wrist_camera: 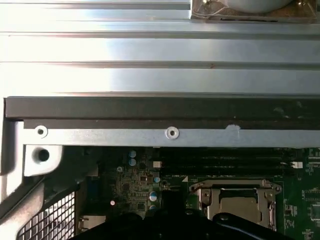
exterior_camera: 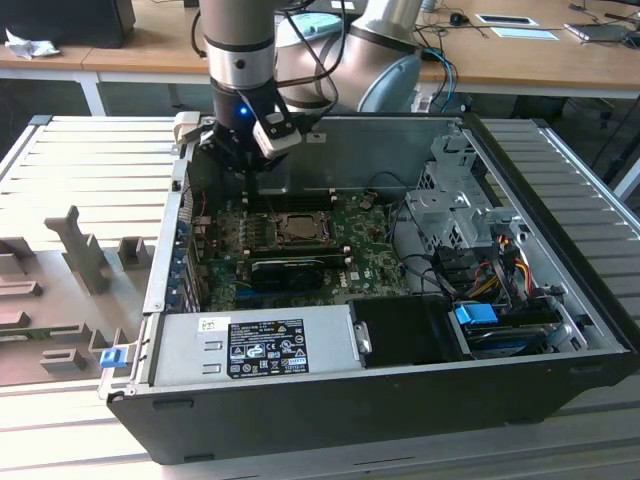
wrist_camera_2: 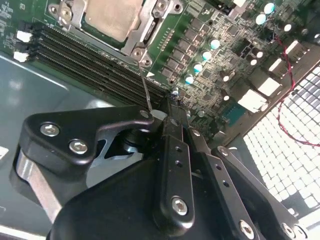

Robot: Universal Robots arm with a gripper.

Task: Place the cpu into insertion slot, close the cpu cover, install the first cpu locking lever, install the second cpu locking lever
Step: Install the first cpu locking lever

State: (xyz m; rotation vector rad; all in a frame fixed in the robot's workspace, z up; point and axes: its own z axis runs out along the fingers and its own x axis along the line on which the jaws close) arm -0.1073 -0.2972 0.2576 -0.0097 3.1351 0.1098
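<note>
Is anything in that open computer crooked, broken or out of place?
Nothing looks broken or spilled. One thin metal lever stands up beside the cpu cover instead of lying flat, right at the gripper. The cpu sits flat inside it.

The cpu (wrist_camera_2: 112, 17) within the cpu cover (wrist_camera_2: 144, 22) frame on the motherboard (wrist_camera_2: 205, 25), memory slots (wrist_camera_2: 90, 62) just beside

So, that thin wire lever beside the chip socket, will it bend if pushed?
Probably springy: the lever is a thin bare wire rod, so it may flex sideways. Likely slippery too, being smooth metal. It stands close to the gripper in the second wrist view.
</note>
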